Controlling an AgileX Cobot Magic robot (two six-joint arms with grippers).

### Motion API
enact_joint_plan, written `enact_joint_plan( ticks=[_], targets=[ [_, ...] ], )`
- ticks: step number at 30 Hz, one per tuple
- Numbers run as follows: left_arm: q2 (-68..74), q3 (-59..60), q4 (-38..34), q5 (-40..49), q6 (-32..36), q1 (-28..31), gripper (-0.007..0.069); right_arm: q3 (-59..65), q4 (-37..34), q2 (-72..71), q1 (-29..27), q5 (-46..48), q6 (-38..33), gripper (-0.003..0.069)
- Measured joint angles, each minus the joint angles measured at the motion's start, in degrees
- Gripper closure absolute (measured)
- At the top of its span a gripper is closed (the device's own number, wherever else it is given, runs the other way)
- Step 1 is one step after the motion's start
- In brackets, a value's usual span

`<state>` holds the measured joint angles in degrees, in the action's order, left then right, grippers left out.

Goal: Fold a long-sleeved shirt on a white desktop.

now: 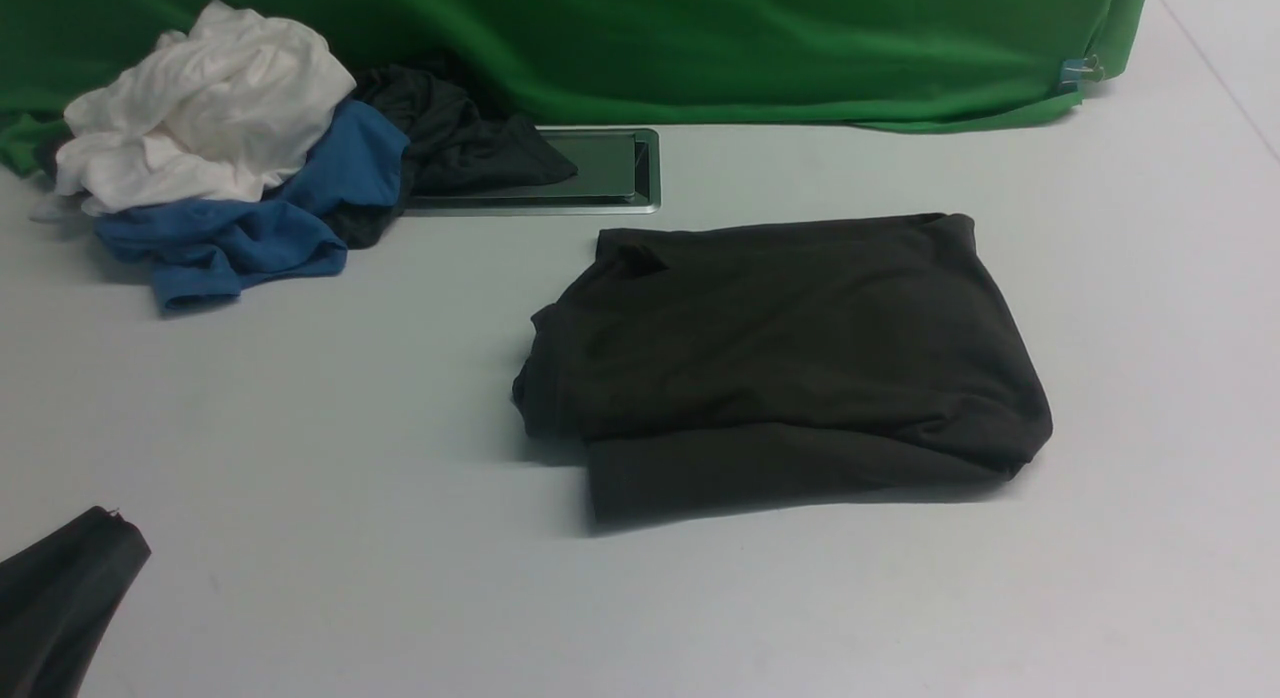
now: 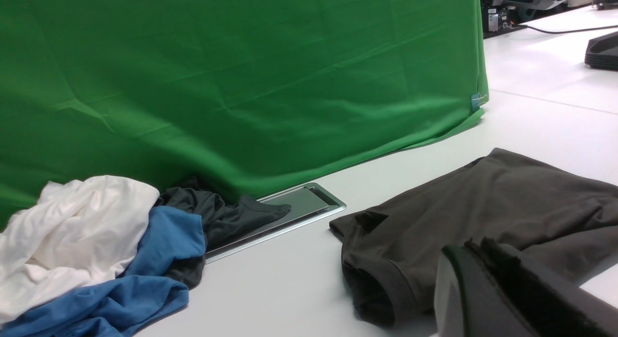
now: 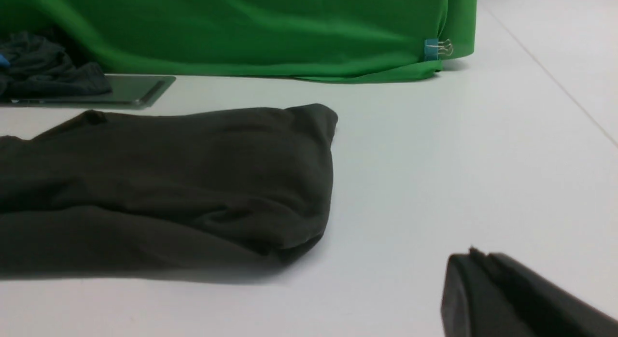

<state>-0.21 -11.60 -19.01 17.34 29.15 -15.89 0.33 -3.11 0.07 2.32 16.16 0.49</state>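
Note:
The long-sleeved shirt (image 1: pixel 790 353) lies folded into a compact dark charcoal-brown rectangle in the middle of the white desktop (image 1: pixel 300 408); it also fills the near side of the left wrist view (image 2: pixel 483 211) and the right wrist view (image 3: pixel 164 182). My left gripper (image 1: pixel 105 523) sits at the front left corner, well apart from the shirt, its jaws pressed together with nothing between them (image 2: pixel 475 245). My right gripper (image 3: pixel 475 256) is shut and empty over bare desktop beside the shirt's right end; it does not show in the front view.
A heap of white (image 1: pixel 200 108), blue (image 1: pixel 260 218) and dark grey-black (image 1: pixel 450 138) garments lies at the back left, partly over a silver-rimmed panel (image 1: pixel 620 173). A green cloth backdrop (image 1: pixel 700 48) closes the back edge.

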Motion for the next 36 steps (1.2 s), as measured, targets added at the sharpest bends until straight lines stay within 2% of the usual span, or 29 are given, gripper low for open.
enact_joint_plan(
  ticks=[18,21,25,28,31,36],
  targets=[
    [0.0,0.0,0.69,-0.05,0.0,0.0,0.0606,0.0,0.0,-0.1,0.0,0.1,0.0,0.0571],
    [0.11,0.37,2.28,-2.12,-2.01,0.2,0.0606,0.0,0.0,-0.1,0.0,0.1,0.0,0.0566],
    [0.05,3.07,9.3,-10.29,-11.83,4.1,0.0606,0.0,0.0,-0.1,0.0,0.1,0.0,0.0564],
    [0.05,5.59,11.35,-12.72,-14.87,9.13,0.0606,0.0,0.0,-0.1,0.0,0.1,0.0,0.0558],
    [0.05,9.39,10.42,-11.0,-16.14,13.69,0.0606,0.0,0.0,-0.1,0.0,0.16,0.0,0.0552],
    [0.05,11.98,8.19,-2.6,-14.35,15.04,0.0606,0.0,0.0,-0.1,0.0,0.25,0.06,0.0533]
  ],
)
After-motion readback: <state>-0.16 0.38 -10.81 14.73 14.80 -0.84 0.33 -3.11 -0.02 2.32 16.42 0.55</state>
